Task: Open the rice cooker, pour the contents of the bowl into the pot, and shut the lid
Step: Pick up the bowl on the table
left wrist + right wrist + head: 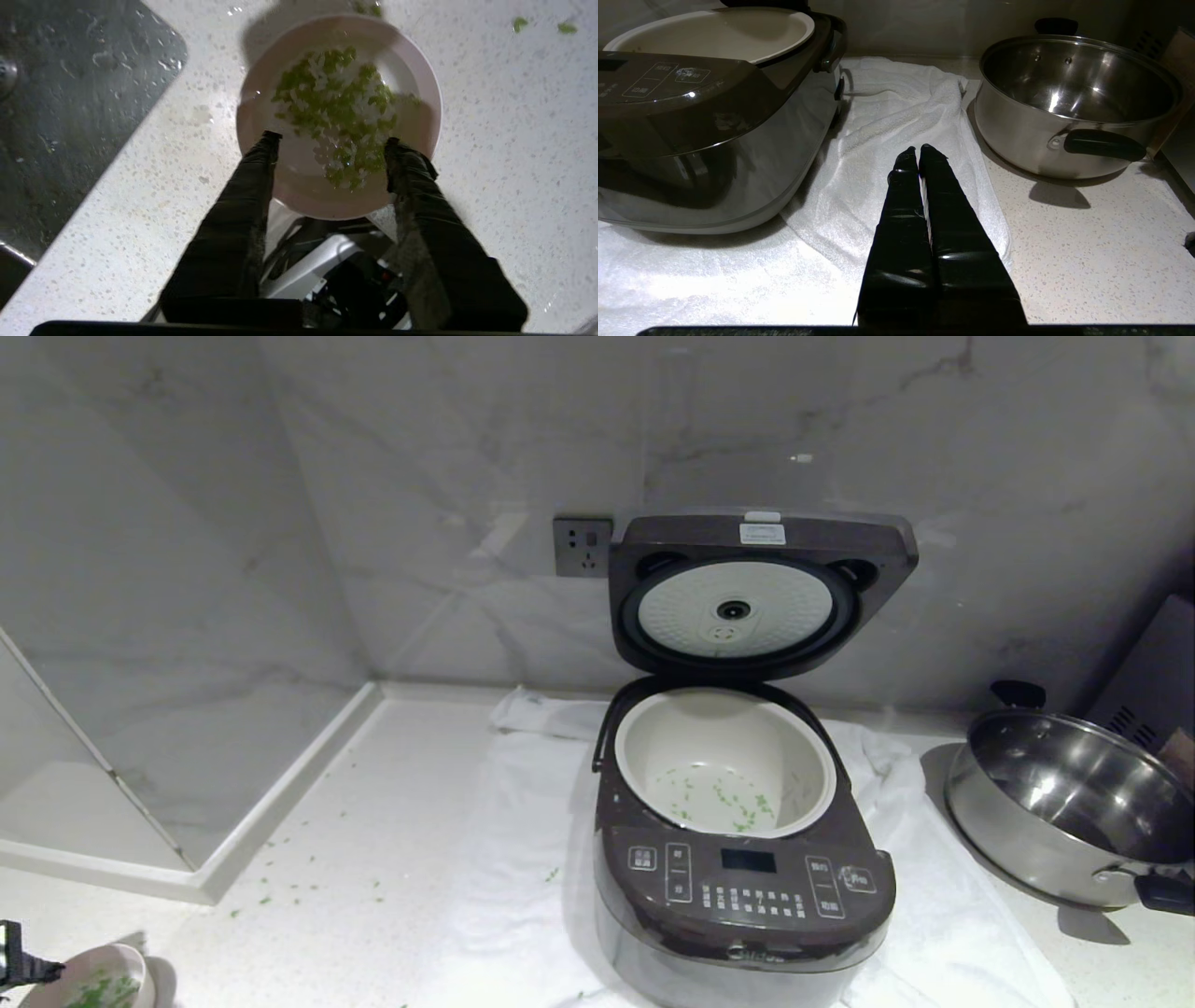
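Left hand [331,140] released, fingers apart over bowl [261,98] w/ green contents [336,102], lower left of frame. Lid [761,527] up. Right hand [919,151] clenched, empty.

The head view's bottom edge cuts off the bowl [89,985] and its left edge cuts off most of the left gripper [23,963]. The steel pan [1074,803] runs past its right edge.

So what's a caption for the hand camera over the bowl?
Open left gripper above the small pink bowl of green bits.
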Controlling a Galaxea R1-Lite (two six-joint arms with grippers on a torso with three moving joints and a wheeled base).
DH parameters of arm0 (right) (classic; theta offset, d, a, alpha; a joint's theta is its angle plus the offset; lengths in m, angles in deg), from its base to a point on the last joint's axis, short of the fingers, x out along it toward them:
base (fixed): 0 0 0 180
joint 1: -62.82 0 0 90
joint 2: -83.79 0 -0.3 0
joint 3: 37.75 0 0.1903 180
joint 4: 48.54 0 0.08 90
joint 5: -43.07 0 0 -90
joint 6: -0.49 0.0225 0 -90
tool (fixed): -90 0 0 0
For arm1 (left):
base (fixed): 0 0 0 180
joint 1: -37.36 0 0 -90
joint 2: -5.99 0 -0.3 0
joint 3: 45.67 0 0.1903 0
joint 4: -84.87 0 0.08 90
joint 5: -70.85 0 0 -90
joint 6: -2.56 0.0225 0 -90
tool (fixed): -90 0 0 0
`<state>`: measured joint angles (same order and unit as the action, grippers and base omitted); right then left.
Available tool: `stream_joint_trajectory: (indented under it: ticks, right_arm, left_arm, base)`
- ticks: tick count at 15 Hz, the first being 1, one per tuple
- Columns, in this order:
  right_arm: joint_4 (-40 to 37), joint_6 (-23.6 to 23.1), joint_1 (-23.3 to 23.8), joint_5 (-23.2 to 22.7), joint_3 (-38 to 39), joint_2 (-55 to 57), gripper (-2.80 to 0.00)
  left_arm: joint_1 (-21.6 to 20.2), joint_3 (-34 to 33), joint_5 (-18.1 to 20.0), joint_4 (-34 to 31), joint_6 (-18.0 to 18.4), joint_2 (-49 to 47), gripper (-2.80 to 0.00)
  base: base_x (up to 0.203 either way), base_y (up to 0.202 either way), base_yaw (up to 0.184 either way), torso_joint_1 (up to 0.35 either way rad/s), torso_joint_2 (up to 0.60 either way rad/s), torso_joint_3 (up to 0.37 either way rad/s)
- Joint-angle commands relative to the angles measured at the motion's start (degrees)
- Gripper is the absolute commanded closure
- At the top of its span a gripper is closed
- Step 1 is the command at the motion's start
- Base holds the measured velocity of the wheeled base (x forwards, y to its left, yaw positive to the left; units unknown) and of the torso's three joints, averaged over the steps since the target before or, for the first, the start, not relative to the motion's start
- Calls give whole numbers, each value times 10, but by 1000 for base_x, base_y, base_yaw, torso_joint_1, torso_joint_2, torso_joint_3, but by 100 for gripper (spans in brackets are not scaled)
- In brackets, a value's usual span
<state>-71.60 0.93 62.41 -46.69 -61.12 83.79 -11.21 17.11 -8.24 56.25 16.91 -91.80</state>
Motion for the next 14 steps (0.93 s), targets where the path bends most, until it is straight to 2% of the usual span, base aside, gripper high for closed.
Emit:
stream_joint_trajectory:
  ticks: [1,8,12,14]
  right_arm:
    - [0,0,0,0,1,-1,0]
    - [0,0,0,0,1,-1,0]
    - [0,0,0,0,1,0,0]
    - [0,0,0,0,1,-1,0]
  left_arm:
    - [1,2,1,-1,1,11,-280]
    - [-39,24,-9,2,28,-63,-280]
    - [-38,35,-19,7,29,-123,-280]
    - [-34,29,-28,66,27,-150,-280]
  base:
    - [0,0,0,0,0,0]
    - [0,0,0,0,0,0]
    - [0,0,0,0,0,0]
    - [0,0,0,0,0,0]
